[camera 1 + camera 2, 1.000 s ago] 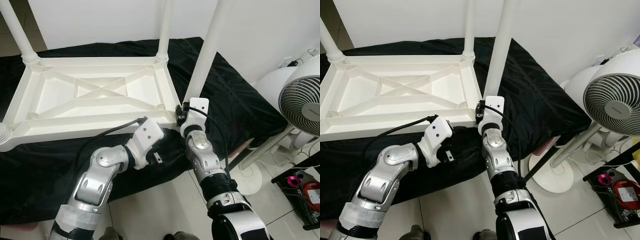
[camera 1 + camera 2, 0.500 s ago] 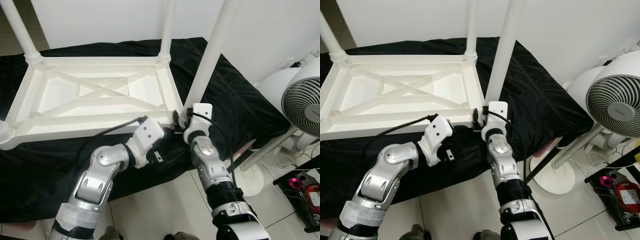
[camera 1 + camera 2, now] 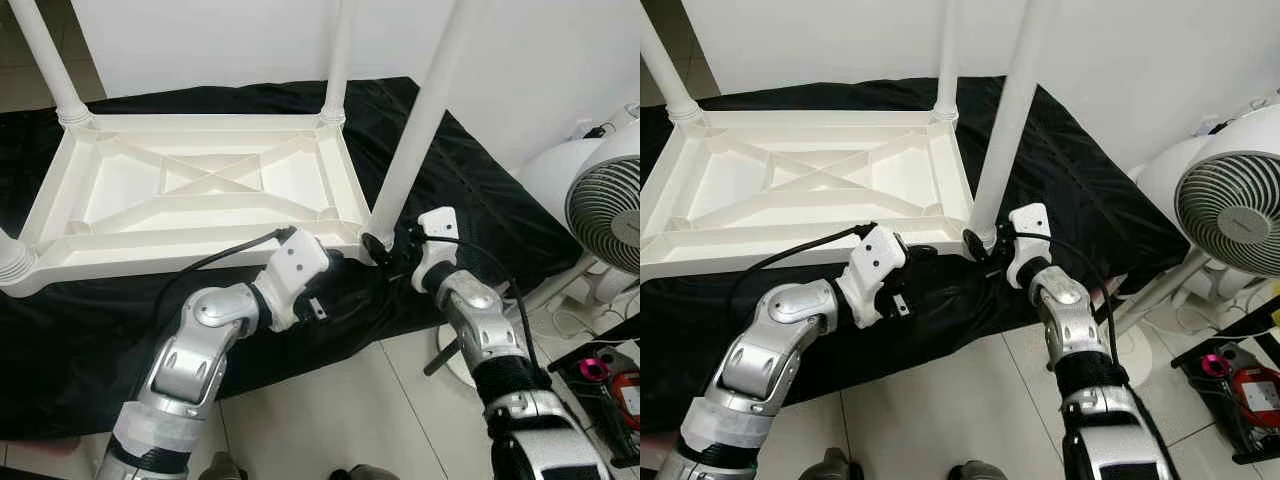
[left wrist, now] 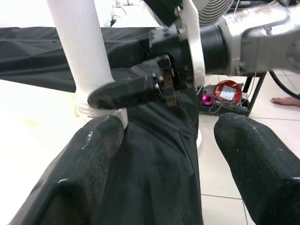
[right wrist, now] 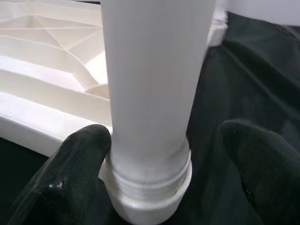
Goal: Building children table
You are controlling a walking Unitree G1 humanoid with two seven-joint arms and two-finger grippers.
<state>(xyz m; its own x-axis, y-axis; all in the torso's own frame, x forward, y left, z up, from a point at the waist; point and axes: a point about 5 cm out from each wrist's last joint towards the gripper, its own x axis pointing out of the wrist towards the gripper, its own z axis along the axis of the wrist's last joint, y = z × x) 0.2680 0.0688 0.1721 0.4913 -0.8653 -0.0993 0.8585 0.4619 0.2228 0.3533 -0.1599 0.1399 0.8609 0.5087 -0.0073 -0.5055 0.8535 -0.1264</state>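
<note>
The white children table (image 3: 200, 190) lies upside down on a black cloth (image 3: 480, 200) over a raised table top, in the upper left of the head views. Its long side runs from left to right across the picture. Crossed ribs show on its underside. Its legs stick straight up and run out of the top of the frame. No writing can be read on the table or its legs.

The near right leg (image 3: 425, 110) stands in the corner socket near the middle of the frame. It leans a little to the right as it goes up. A ridged ring sits at its bottom end.

The right tool (image 3: 385, 250) is at the foot of this leg. Its two black fingers (image 5: 77, 168) are spread apart, one on each side of the leg. One finger touches the ring at the bottom; the other stands clear of it.

The left tool (image 4: 159, 159) is low in the middle of the frame, just below the table's front edge. Its fingers are spread wide over the black cloth and hold nothing.

A white fan (image 3: 1230, 210) stands at the right edge. It has a small label in its middle, too small to read. A pink thing (image 3: 590, 365) lies on a dark rack in the lower right corner.
</note>
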